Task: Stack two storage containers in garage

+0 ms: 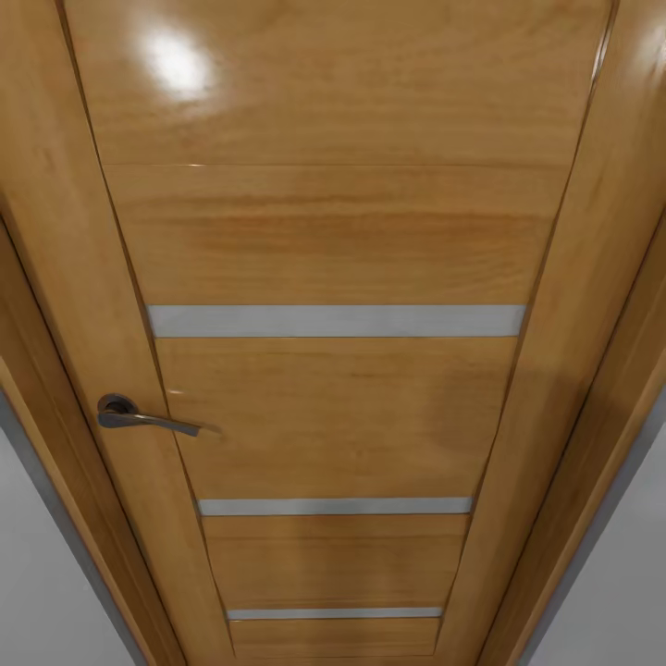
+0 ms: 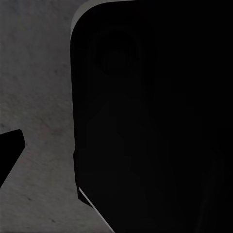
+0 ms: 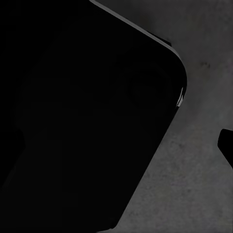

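Jaws cannot be judged, dark robot bodywork [image 2: 155, 121] blocking both wrist views above grey concrete floor [image 2: 34, 97], while the head faces a closed wooden door [image 1: 333, 231] with a lever handle [image 1: 139, 418].

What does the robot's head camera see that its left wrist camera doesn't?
Head view alone: a shiny wooden door with three pale horizontal strips, a dark lever handle, its wooden frame and grey wall either side.
Left wrist view alone: a big black rounded robot part over dark grey speckled floor.
Shared: nothing recognisable; no orange-red bin appears in either.
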### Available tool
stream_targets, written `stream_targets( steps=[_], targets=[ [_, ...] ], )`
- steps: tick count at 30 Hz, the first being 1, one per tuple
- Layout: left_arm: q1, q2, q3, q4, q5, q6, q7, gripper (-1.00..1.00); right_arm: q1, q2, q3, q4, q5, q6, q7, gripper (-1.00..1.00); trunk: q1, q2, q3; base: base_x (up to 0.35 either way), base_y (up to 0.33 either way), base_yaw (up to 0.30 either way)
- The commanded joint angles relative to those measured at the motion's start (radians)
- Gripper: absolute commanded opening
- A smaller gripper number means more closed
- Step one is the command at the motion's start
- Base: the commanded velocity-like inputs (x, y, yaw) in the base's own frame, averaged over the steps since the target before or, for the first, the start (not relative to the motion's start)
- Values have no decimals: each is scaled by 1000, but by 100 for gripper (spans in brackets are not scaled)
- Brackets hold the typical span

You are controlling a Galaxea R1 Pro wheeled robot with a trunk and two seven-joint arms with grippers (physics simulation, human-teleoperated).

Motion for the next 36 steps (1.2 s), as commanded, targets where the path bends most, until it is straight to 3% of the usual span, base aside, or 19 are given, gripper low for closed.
stream_targets(
  steps=[1,16,36],
  targets=[
    [0,0,0,-1,1,-1,0,100,0,0,8,0,-10,-3,0,100,0,0,-1,0,0,0],
    [0,1,0,-1,1,-2,0,100,0,0,7,0,-10,-3,0,100,0,0,-1,-133,0,0],
    [0,0,0,-1,0,-2,0,100,0,-1,7,0,-10,-3,0,100,0,0,-1,-8,0,0]
  ],
)
